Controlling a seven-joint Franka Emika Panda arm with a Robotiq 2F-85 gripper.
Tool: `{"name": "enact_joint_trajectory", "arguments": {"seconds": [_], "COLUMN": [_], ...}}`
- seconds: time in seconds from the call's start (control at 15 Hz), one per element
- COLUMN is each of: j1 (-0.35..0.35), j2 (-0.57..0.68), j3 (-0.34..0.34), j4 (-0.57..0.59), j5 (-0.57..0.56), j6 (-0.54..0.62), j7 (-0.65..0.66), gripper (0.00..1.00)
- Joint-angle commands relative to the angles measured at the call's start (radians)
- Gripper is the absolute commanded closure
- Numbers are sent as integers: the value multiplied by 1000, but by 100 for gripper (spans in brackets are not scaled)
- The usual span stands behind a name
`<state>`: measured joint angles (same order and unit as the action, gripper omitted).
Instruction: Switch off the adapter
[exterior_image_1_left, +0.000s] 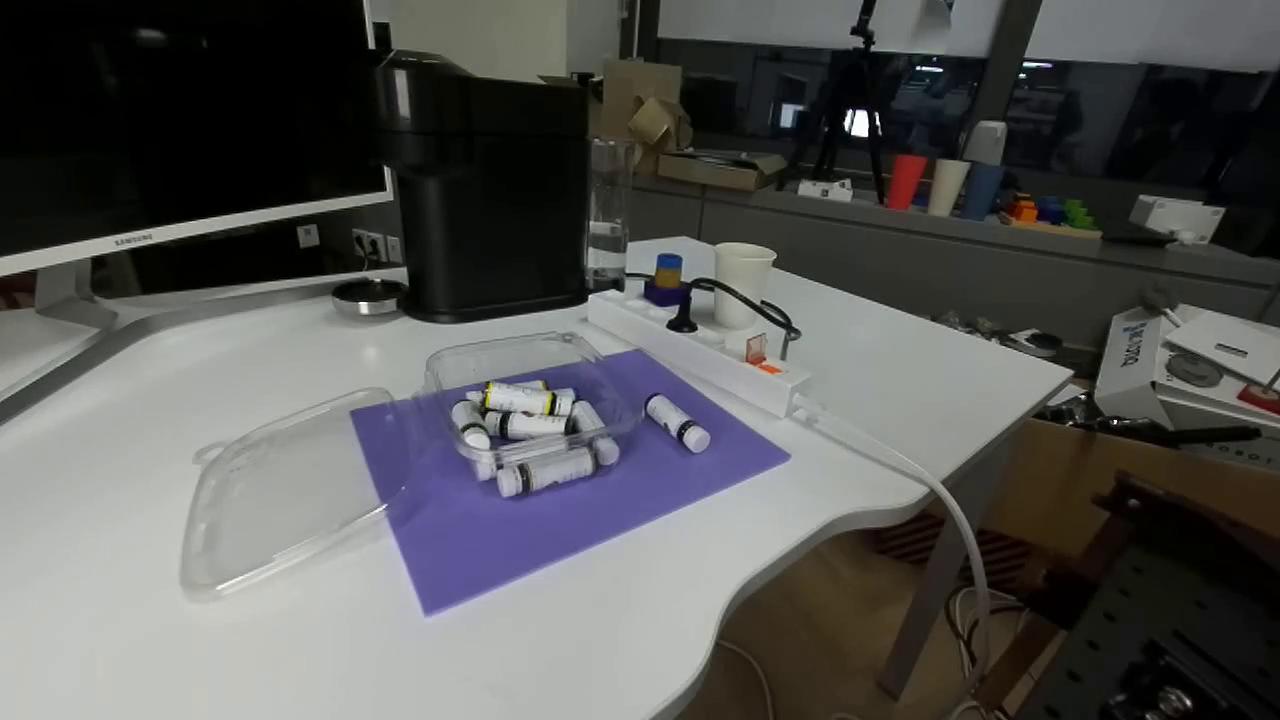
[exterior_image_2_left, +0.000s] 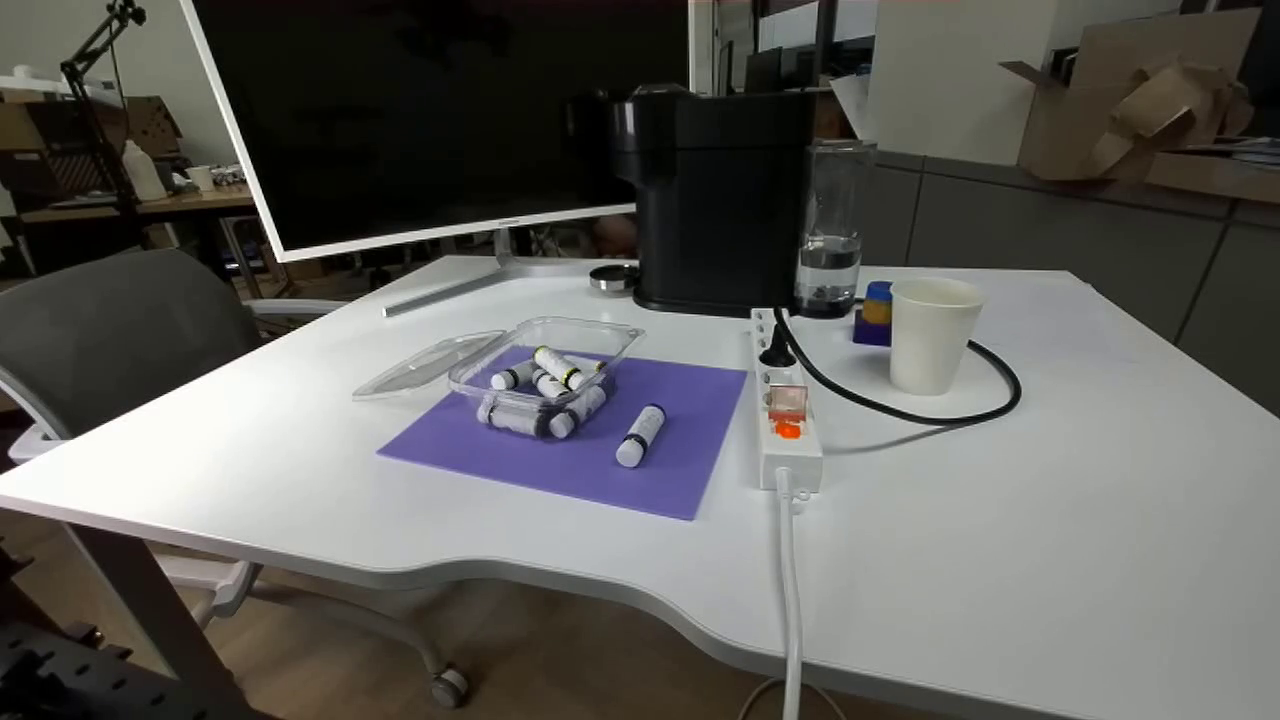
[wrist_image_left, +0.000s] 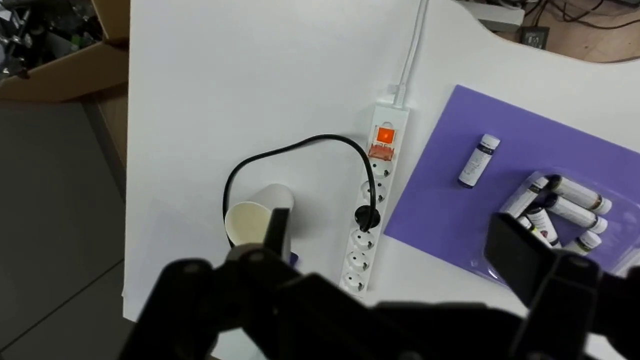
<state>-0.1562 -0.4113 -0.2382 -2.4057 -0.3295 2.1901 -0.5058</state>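
Note:
The adapter is a white power strip on the white table, seen in both exterior views (exterior_image_1_left: 700, 358) (exterior_image_2_left: 785, 455) and in the wrist view (wrist_image_left: 378, 180). Its orange switch (wrist_image_left: 385, 135), at the white cord's end, looks lit in the wrist view. A clear red flap (exterior_image_2_left: 788, 400) stands raised beside the switch. A black plug (wrist_image_left: 367, 218) with a black cable sits in a middle socket. My gripper (wrist_image_left: 387, 245) is open and empty, in the wrist view only. The strip shows between its fingers and apart from them; the switch lies beyond the fingertips.
A white paper cup (exterior_image_2_left: 932, 340) and a small coloured block stack (exterior_image_2_left: 875, 315) stand beside the strip. A purple mat (exterior_image_1_left: 560, 530) holds a clear box of white cylinders (exterior_image_2_left: 548, 390) and one loose cylinder (exterior_image_1_left: 677, 422). A tall black machine (exterior_image_1_left: 500, 190) stands behind.

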Motion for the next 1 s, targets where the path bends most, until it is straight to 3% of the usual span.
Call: {"name": "enact_joint_trajectory", "arguments": {"seconds": [0.0,0.33,0.93], "j1": [5,-5,-58], "j2": [155,357,583], "j3": [-27,-35,7], "j4": [43,94,179], "j5": [16,90,160], "j6": [102,201,196], "j7": [-3,-53,-124], "gripper": [0,0,0]}}
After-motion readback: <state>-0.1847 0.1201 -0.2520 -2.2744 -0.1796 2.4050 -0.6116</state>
